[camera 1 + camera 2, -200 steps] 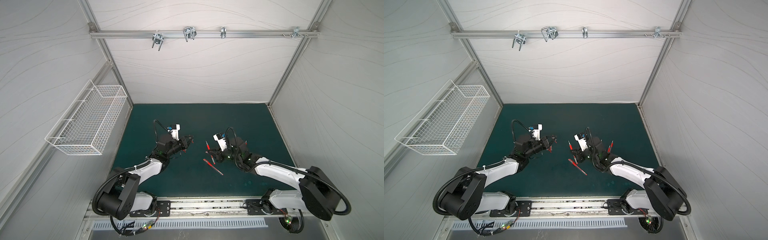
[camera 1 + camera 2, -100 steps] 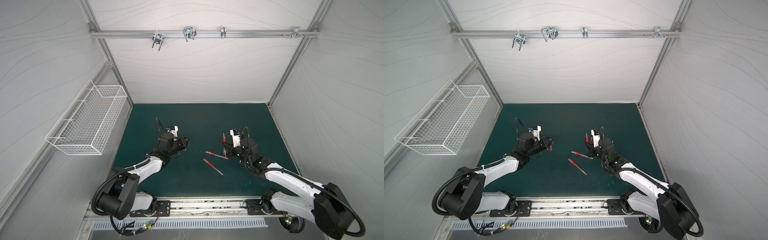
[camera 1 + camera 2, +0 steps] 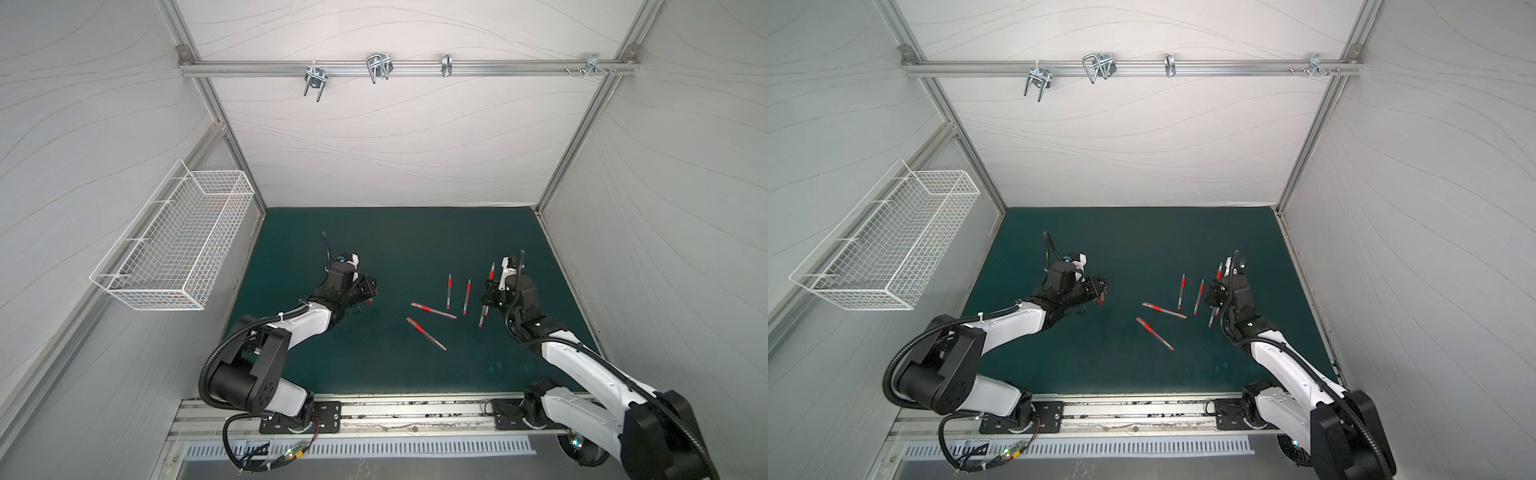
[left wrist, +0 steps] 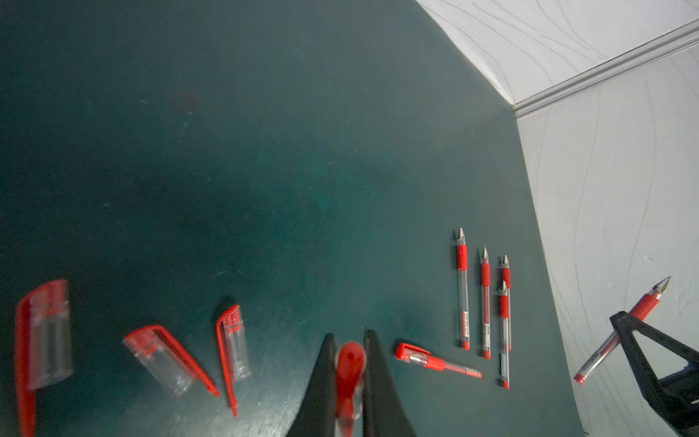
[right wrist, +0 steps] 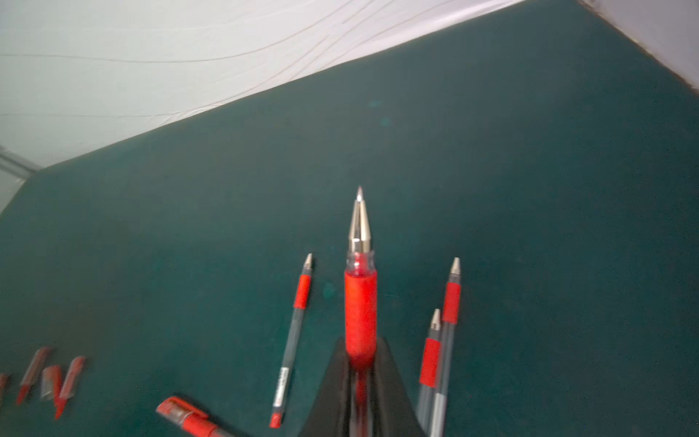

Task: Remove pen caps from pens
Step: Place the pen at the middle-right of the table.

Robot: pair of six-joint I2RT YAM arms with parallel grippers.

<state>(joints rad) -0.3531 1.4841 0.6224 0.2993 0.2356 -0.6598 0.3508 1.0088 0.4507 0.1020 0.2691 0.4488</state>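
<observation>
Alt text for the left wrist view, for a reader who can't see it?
The left gripper, jaws shut on a red pen cap, hangs above a green mat. Three loose caps lie to one side; to the other lie four uncapped pens and one capped pen. Beyond, the right gripper holds another uncapped pen.

Left arm (image 3: 307, 328) and right arm (image 3: 582, 365) reach forward, well apart, left gripper (image 4: 350, 340) and right gripper (image 5: 361, 346) fingers (image 4: 321, 378) pinched close.

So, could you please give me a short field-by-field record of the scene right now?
left gripper: shut on a pen cap
right gripper: shut on an uncapped pen
capped pens: two, lying on the mat
uncapped pens: four more, grouped on the mat
loose caps: three seen in the left wrist view
</observation>
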